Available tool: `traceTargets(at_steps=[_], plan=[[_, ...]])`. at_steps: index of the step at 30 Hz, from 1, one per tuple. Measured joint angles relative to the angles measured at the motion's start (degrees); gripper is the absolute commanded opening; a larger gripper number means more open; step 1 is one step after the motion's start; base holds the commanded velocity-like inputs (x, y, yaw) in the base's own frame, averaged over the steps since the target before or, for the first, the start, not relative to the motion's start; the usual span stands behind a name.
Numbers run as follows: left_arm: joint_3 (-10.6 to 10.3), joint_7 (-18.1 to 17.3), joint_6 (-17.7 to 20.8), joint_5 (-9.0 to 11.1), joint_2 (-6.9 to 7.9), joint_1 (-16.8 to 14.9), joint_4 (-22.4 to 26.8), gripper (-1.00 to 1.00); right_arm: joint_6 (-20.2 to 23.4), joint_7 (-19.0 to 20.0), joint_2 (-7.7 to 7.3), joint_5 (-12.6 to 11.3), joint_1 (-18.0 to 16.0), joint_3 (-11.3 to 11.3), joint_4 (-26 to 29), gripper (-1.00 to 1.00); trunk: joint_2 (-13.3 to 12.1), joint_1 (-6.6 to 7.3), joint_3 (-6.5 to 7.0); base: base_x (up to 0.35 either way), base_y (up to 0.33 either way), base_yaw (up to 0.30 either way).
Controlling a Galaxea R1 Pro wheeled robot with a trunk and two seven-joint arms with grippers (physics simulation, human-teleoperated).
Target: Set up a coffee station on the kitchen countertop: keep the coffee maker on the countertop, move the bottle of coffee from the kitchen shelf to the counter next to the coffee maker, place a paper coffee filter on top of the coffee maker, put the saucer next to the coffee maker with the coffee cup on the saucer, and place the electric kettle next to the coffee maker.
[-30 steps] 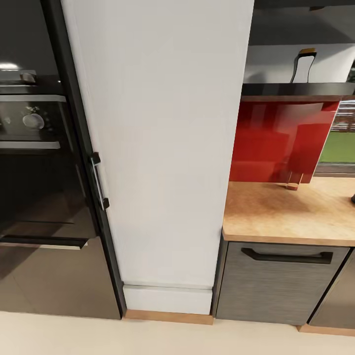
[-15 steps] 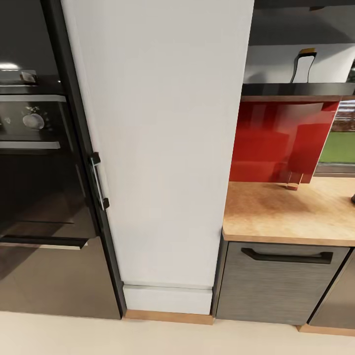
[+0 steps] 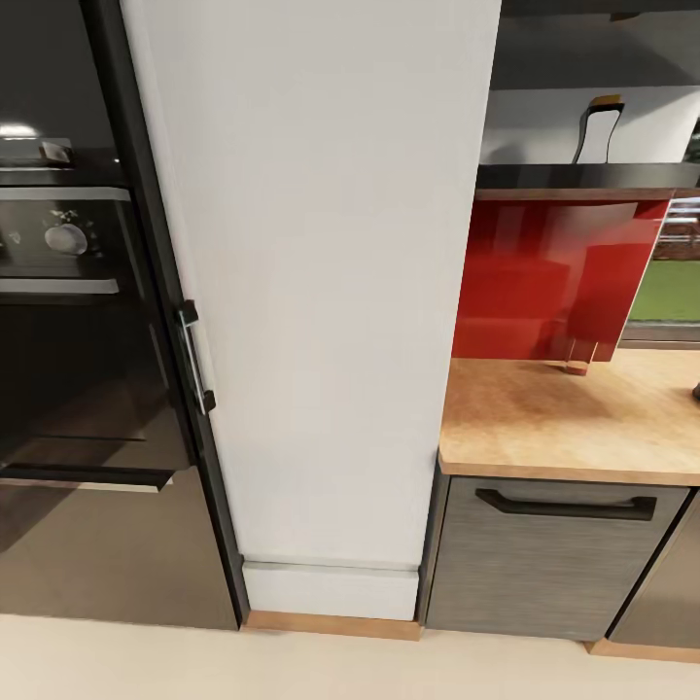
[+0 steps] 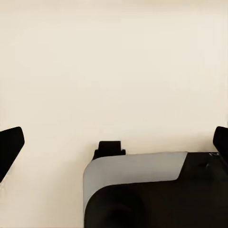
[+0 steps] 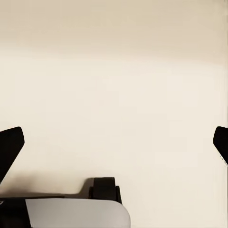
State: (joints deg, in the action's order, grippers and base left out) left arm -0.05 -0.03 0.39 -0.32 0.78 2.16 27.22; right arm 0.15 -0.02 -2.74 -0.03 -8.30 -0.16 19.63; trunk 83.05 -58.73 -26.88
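The small slanted dark bottle of coffee with white label and yellow cap (image 3: 595, 131) stands on the thin dark grey wall shelf (image 3: 583, 176), above the glossy red back panel (image 3: 554, 277) and the light wood-grain counter (image 3: 564, 413). It looks light, rigid and smooth, probably slippery; a grasp across its narrow mid-body seems safest, kept clear of the cap. The tall white cabinet panel (image 3: 321, 292) stands just left of the shelf and crowds any approach from that side, and a darker board closes in overhead; the counter below lies bare with room to set things down. The left pincer (image 4: 114, 147) and right pincer (image 5: 114, 145) both hang over pale floor, fingertips spread wide, holding nothing.
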Motion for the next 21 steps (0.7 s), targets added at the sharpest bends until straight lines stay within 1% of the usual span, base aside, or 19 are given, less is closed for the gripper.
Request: traceTargets(at_steps=[2, 4, 5, 10, 13, 21], plan=[[0.02, -0.02, 0.09, -0.06, 0.03, 0.01, 1.92, 1.00, -0.03, -0.02, -0.06, -0.02, -0.04, 0.00, 0.25, 1.00, 0.00, 0.00, 0.00, 0.000, 0.000, 0.000], [0.07, 0.02, 0.21, -0.46, 0.09, 0.00, 5.67, 1.00, -0.06, -0.05, -0.13, 0.20, -0.19, 0.06, 1.81, 1.00, 0.00, 0.00, 0.00, 0.000, 0.000, -0.085], [0.07, 0.02, 0.22, -0.75, 0.09, 0.01, 5.96, 1.00, -0.06, -0.06, -0.14, 0.21, -0.18, 0.06, 1.92, 1.00, 0.00, 0.00, 0.00, 0.000, 0.000, -0.133], [-0.06, 0.02, -0.21, -3.17, -0.03, 0.01, 6.20, 1.00, 0.00, 0.13, -0.16, -0.07, -0.19, 0.00, 2.05, 1.00, 0.00, 0.00, 0.01, 0.000, 0.000, -0.211], [-0.15, 0.03, -0.29, -3.44, -0.31, 0.01, 6.09, 1.00, 0.00, 0.10, -0.17, -0.11, -0.15, 0.00, 1.87, 1.00, 0.00, 0.00, 0.06, 0.000, 0.000, -0.247], [-0.12, 0.03, -0.31, -3.50, -0.35, 0.01, 6.06, 1.00, 0.01, 0.10, -0.24, -0.13, -0.04, 0.00, 1.75, 1.00, 0.00, 0.00, 0.25, 0.000, 0.000, -0.250]])
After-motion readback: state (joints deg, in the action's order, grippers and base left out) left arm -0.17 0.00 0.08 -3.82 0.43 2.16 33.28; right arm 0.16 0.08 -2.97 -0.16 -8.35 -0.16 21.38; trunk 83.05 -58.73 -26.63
